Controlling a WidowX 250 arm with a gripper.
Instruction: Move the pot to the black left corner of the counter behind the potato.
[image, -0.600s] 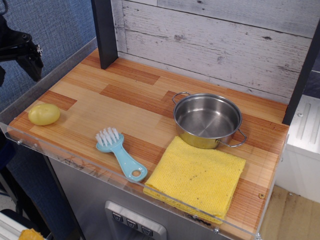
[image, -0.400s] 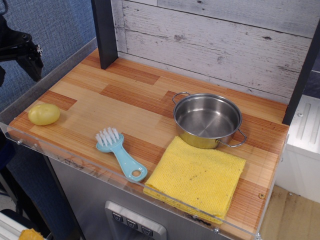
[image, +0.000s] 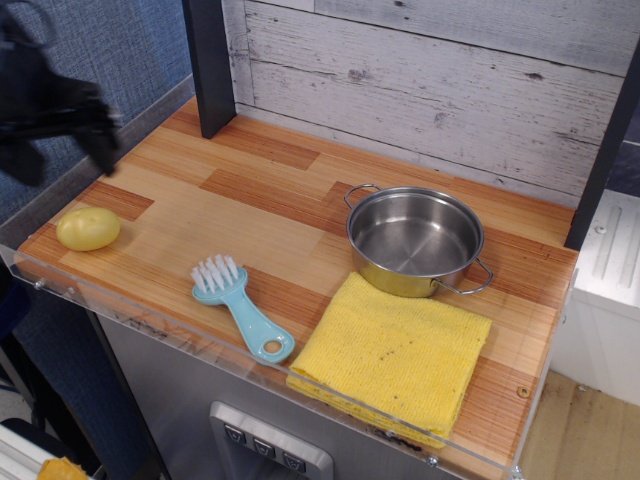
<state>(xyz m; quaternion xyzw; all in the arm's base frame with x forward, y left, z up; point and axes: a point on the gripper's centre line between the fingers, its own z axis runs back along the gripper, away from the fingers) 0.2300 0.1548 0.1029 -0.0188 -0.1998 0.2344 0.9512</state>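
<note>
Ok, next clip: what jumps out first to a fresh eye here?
The shiny steel pot sits right of centre on the wood-grain counter, its front rim touching the bright yellow cloth at the front right. At far left, a blurred dark end effector hangs above the small potato.

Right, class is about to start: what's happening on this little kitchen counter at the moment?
Nothing is being held yet. The gripper, blurred with motion, is at the far left above the counter, near the potato. The pot sits empty toward the right, touching the yellow cloth, with a blue brush in front. The black left corner is unoccupied.
</note>
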